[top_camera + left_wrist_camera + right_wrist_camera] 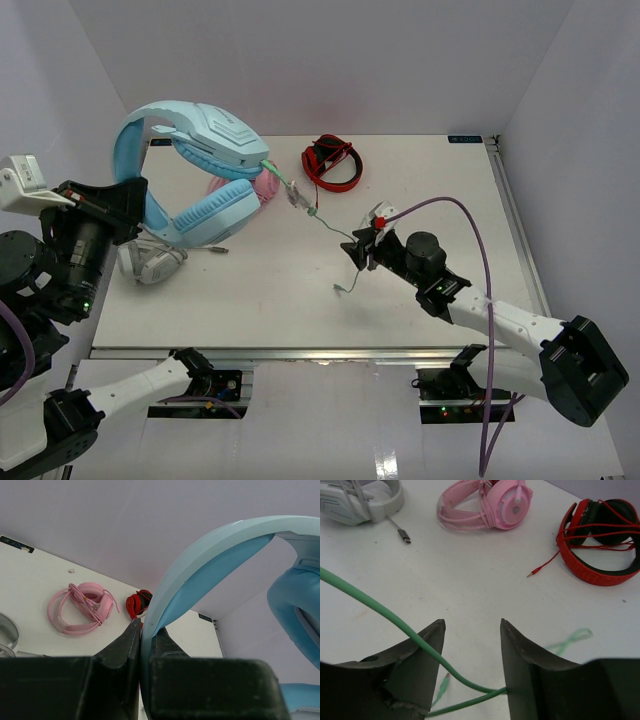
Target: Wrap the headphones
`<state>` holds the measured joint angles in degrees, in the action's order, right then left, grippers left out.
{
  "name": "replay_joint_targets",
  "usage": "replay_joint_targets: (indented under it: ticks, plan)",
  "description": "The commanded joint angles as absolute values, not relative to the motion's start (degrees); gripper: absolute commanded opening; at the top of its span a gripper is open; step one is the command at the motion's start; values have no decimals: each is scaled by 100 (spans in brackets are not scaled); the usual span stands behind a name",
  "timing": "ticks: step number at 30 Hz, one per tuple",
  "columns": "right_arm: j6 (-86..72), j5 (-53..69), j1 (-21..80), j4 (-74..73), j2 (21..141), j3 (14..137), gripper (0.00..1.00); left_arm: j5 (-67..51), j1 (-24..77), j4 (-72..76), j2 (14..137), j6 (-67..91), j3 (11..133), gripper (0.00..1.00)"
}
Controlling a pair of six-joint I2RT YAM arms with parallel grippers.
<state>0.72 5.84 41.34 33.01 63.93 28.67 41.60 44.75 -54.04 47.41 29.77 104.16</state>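
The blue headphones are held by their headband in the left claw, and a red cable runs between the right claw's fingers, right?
Not red: the cable passing through the right gripper is pale green, as the right wrist view shows. The left gripper does hold the blue headphones by the headband.

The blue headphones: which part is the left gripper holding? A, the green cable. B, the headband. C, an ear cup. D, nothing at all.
B: the left wrist view shows the left gripper pinching the headband of the headphones.
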Motion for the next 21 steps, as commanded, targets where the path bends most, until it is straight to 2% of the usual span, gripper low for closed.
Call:
replay_joint_targets:
  ticks: [1, 5, 8, 13, 16, 21]
  plan:
    - [292, -184, 4148, 3457, 6346, 3662, 48, 4201, 4465, -5102, 4788, 3111, 10456, 0]
    - [452, -125, 4148, 3010, 6105, 4690, 42, 4255, 4465, -5066, 4705, 3168, 10035, 0]
    - [581, 152, 4148, 2530, 6069, 5623, 32, 4241, 4465, -4941, 4620, 3207, 9675, 0]
    - [830, 91, 4148, 2014, 6042, 6345, 10, 4172, 4465, -4902, 4667, 3247, 9529, 0]
    - [940, 77, 4148, 1938, 5960, 6346, 8, 4117, 4465, -4889, 4742, 3274, 9487, 0]
    - [940, -183, 4148, 2320, 5836, 5641, 8, 4157, 4465, -4803, 4704, 3324, 9450, 0]
